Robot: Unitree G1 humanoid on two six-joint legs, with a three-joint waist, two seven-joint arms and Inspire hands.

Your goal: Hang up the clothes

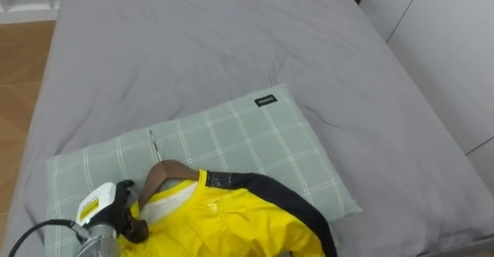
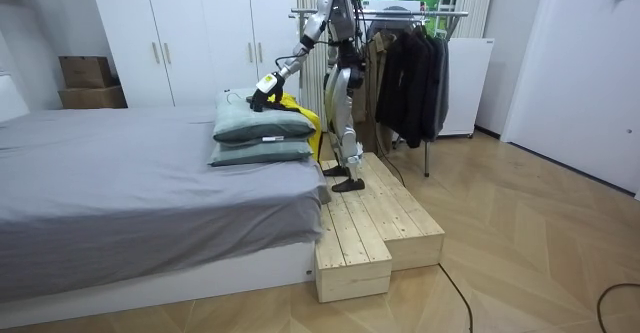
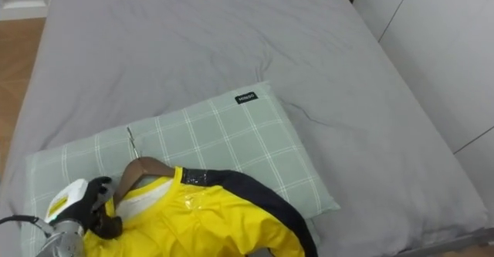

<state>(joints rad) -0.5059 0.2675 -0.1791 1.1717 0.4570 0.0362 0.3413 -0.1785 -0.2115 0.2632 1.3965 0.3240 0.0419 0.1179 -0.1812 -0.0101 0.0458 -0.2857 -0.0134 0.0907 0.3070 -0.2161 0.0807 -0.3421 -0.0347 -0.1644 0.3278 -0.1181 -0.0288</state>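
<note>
The left hand (image 1: 117, 211) was just starting to close its fingers round the left end of the wooden hanger (image 1: 166, 172). The hanger carried the yellow jacket (image 1: 231, 218) and lay on the near end of the green checked pillow (image 1: 231, 130). Gripped so far off centre, the hanger would likely tip when lifted, and the jacket might slide off its free right shoulder. The metal hook (image 1: 153, 144) could also snag the pillowcase. The room view added the robot's place: on a wooden platform (image 2: 385, 228) between the bed (image 2: 120, 173) and the clothes rack (image 2: 400, 13) behind it.
</note>
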